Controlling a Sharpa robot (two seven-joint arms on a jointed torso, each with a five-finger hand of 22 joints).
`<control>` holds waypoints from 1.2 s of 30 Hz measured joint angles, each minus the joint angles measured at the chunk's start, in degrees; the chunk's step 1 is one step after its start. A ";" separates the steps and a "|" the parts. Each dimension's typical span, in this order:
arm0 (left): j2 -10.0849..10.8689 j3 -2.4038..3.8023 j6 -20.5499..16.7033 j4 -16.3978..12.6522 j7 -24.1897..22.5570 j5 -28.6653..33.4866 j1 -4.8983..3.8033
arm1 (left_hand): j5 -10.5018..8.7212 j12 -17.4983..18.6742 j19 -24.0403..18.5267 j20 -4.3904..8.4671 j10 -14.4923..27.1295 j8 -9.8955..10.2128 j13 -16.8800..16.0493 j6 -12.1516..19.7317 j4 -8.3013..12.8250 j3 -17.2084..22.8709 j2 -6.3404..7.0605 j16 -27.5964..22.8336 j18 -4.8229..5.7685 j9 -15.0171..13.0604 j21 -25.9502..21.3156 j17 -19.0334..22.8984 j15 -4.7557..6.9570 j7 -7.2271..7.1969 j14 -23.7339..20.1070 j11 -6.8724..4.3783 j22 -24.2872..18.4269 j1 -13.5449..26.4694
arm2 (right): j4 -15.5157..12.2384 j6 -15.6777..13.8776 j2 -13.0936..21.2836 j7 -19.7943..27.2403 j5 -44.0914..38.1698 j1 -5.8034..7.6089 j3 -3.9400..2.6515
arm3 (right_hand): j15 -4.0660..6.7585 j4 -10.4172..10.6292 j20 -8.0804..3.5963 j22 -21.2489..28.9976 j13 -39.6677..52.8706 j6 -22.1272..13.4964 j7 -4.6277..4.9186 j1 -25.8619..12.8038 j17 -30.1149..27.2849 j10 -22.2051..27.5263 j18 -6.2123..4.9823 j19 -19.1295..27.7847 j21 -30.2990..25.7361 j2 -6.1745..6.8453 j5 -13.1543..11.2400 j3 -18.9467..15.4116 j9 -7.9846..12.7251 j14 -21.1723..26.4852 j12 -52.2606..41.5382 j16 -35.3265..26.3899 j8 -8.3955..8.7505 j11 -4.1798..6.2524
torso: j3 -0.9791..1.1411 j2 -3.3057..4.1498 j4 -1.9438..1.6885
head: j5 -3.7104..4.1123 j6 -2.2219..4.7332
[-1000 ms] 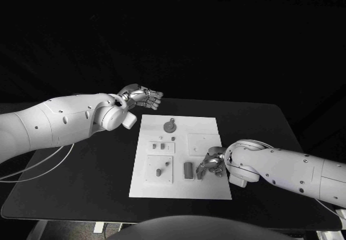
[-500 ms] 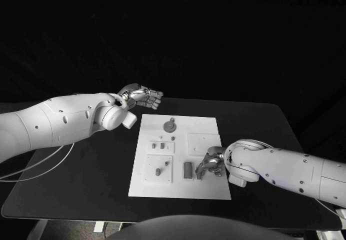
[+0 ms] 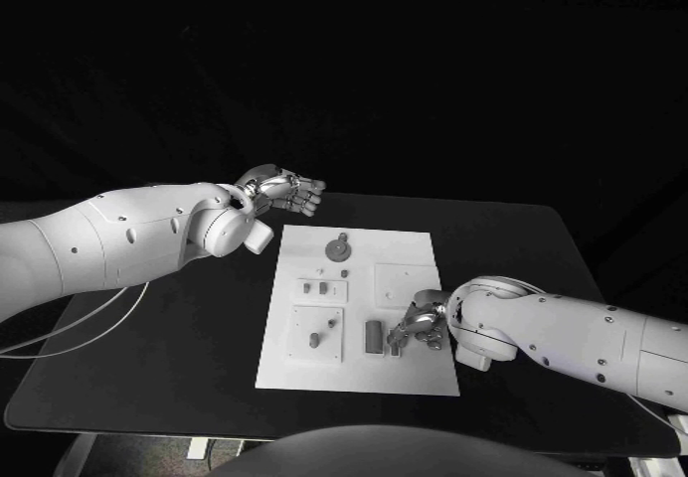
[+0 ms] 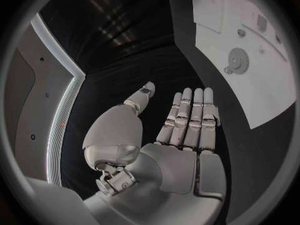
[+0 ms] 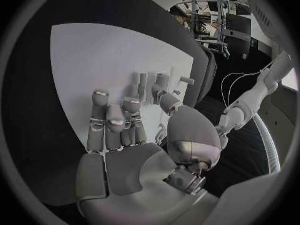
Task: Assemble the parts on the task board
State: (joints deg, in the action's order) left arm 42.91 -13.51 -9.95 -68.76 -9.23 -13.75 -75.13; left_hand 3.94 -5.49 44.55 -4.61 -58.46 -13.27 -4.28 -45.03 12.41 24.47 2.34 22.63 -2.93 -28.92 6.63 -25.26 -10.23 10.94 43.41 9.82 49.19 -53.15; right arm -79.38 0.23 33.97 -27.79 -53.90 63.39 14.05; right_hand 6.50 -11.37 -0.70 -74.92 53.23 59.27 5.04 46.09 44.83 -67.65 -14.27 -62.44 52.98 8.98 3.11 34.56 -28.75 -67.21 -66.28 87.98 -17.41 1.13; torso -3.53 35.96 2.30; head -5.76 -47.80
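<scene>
Right hand fingers curled down over the task board near edge, whether pinching a part cannot tell, left hand fingers straight, together, empty, above black tabletop beyond board's far left corner

Table: I see a black table with a matte top, its near edge and both front corners in my head view.
Cables: two thin pale cables loop over the table's left side, near its edge.
Backdrop: behind the table I get plain darkness.
</scene>
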 measured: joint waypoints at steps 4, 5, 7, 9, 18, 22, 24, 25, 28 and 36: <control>0.00 0.00 0.00 0.01 0.04 -0.01 0.00 | 0.00 0.00 0.00 0.00 0.00 0.00 0.00 0.00 0.00 0.00 0.00 0.00 0.00 0.01 0.00 0.00 0.00 0.00 0.00 0.00 0.00 0.00 | -0.03 -0.01 0.06 0.13 0.00 0.00 0.00 | -0.01 0.00 0.00 -0.04 0.00 -0.08 0.08 0.00 -0.01 0.00 -0.01 0.00 0.00 0.00 0.00 0.00 -0.05 0.00 0.00 0.00 0.00 0.00 | 0.00 0.00 0.01 | -0.07 -0.01; -0.01 0.00 0.00 0.01 0.05 -0.01 0.00 | 0.00 0.00 0.00 0.00 0.00 0.00 0.00 0.00 0.00 0.00 0.00 0.00 0.00 0.01 0.00 0.00 0.00 0.00 0.00 0.00 0.00 0.00 | -0.05 -0.01 0.08 0.16 0.00 0.00 0.00 | -0.01 0.09 0.00 -0.03 0.00 -0.09 0.08 0.00 -0.01 0.00 0.00 0.00 0.00 0.00 0.00 0.09 -0.05 0.01 0.00 0.00 0.00 0.00 | 0.00 0.00 0.01 | -0.07 -0.01; -0.02 0.00 0.00 0.01 0.06 -0.01 0.00 | 0.00 0.00 0.00 0.00 0.00 0.00 0.00 0.00 0.00 0.00 0.00 0.00 0.00 0.01 0.00 0.01 0.00 0.00 0.00 0.00 -0.01 0.00 | -0.08 -0.06 0.16 0.26 0.00 0.00 0.00 | -0.01 0.24 0.00 -0.03 0.00 -0.09 0.08 -0.01 -0.01 0.00 0.00 0.00 0.00 0.01 0.00 0.06 -0.05 0.01 0.00 0.00 0.00 0.00 | 0.00 0.00 0.01 | -0.08 -0.01; -0.03 0.00 0.00 0.03 0.07 -0.01 0.00 | 0.00 0.00 0.00 0.00 0.00 0.00 0.00 0.00 0.00 0.00 0.00 0.00 0.00 0.01 0.00 0.01 0.00 0.00 0.00 0.00 -0.01 0.00 | -0.10 -0.19 0.24 0.39 0.00 0.00 0.00 | -0.01 0.37 0.00 -0.03 0.05 -0.10 0.08 -0.24 -0.01 0.00 0.00 0.00 0.00 0.23 0.00 0.06 -0.04 0.01 0.00 0.00 0.00 0.00 | 0.00 0.00 0.01 | -0.08 -0.01; -0.10 0.00 0.00 0.07 0.11 -0.02 -0.01 | 0.00 0.00 0.00 0.00 0.00 0.00 0.00 0.00 0.00 0.00 0.00 0.00 0.00 0.00 0.00 0.01 0.00 0.00 0.00 0.00 0.04 0.00 | -0.30 -1.14 1.21 1.36 -0.04 -0.01 -0.02 | -0.10 0.71 0.01 -0.03 0.05 -0.39 0.16 -0.23 0.05 0.39 0.00 0.01 0.00 0.23 0.00 0.08 -0.11 0.09 0.00 0.00 0.00 -0.01 | 0.03 -0.01 0.02 | 0.05 0.13; -0.07 0.00 -0.01 0.15 0.10 -0.03 -0.01 | 0.00 0.00 0.00 0.00 0.00 0.00 0.00 0.00 0.00 0.00 0.00 0.00 0.00 0.00 0.00 -0.03 0.00 0.00 0.00 0.00 0.04 0.00 | -0.77 -1.78 2.42 2.64 -0.08 -0.01 -0.05 | -0.11 0.71 0.01 -0.02 0.12 -0.39 0.16 0.15 0.04 0.39 0.00 0.01 0.00 0.60 0.00 0.08 -0.10 0.09 0.00 0.00 0.00 -0.01 | 0.03 -0.01 0.02 | 0.07 0.25; -0.05 0.00 -0.04 0.18 0.07 -0.03 0.00 | 0.00 0.00 0.00 0.00 0.00 0.00 0.00 0.00 0.00 0.00 0.00 0.00 0.01 0.00 0.00 -0.04 0.00 0.00 0.00 0.00 0.04 0.00 | -1.08 -2.10 3.14 3.42 -0.10 0.00 -0.07 | -0.11 0.71 0.01 -0.02 0.12 -0.43 0.13 0.36 0.04 0.39 0.00 0.01 0.00 0.81 0.00 0.08 -0.10 0.09 0.00 0.00 0.00 -0.01 | 0.03 -0.01 0.02 | 0.07 0.36; -0.04 0.00 -0.05 0.20 0.04 -0.03 0.00 | 0.00 0.00 0.00 0.00 0.00 0.00 0.00 0.00 0.00 0.00 0.00 0.00 0.00 0.00 0.00 -0.04 0.00 0.00 0.00 0.00 0.04 0.00 | -1.29 -2.26 3.56 3.84 -0.11 0.00 -0.11 | -0.11 0.71 0.01 -0.02 0.12 -0.51 0.10 0.45 0.04 0.39 0.00 0.01 0.00 0.91 0.00 0.08 -0.10 0.09 0.00 0.00 0.03 -0.01 | 0.03 -0.02 0.02 | 0.07 0.41; -0.05 0.00 -0.10 0.25 -0.08 -0.03 0.01 | 0.00 0.00 0.00 0.00 0.00 0.00 0.00 0.00 0.00 0.00 0.00 0.00 0.01 0.00 0.00 -0.04 0.00 0.00 0.00 0.00 0.03 0.00 | -1.67 -2.87 4.76 5.45 -0.12 0.19 -0.31 | -0.11 0.71 0.01 -0.02 0.12 -0.59 0.17 0.75 0.04 0.39 0.00 0.01 0.00 1.20 0.00 0.08 -0.10 0.09 0.00 0.00 0.34 -0.01 | 0.04 -0.03 0.05 | 0.10 0.65; -0.12 0.00 -0.45 0.27 -0.71 -0.03 0.01 | 0.00 0.00 0.00 0.00 0.00 -0.22 -0.01 0.00 0.00 0.00 0.22 0.00 0.00 0.00 0.00 -0.10 0.00 0.00 0.00 0.00 0.09 -0.22 | -0.27 -6.24 6.46 14.98 0.37 0.93 -1.80 | -0.75 -0.63 0.24 -0.02 0.23 -2.56 0.10 2.23 0.03 1.37 -0.01 0.88 -0.40 0.34 0.00 -0.22 0.31 0.73 0.00 -0.44 1.66 -1.01 | 0.03 -0.04 0.07 | 0.52 1.82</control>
State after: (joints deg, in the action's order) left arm 42.80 -13.51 -10.40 -68.49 -9.94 -13.78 -75.13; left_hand 3.94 -5.50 44.55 -4.61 -58.46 -13.49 -4.29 -45.03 12.41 24.47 2.56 22.63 -2.93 -28.92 6.63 -25.36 -10.23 10.94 43.41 9.82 49.28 -53.38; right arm -79.65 -6.01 40.44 -12.81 -53.53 64.32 12.26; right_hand 5.76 -12.00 -0.46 -74.93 53.45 56.70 5.13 48.32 44.86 -66.28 -14.28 -61.56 52.58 9.32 3.11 34.34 -28.44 -66.48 -66.29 87.53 -15.75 0.12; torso -3.50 35.92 2.37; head -5.24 -45.97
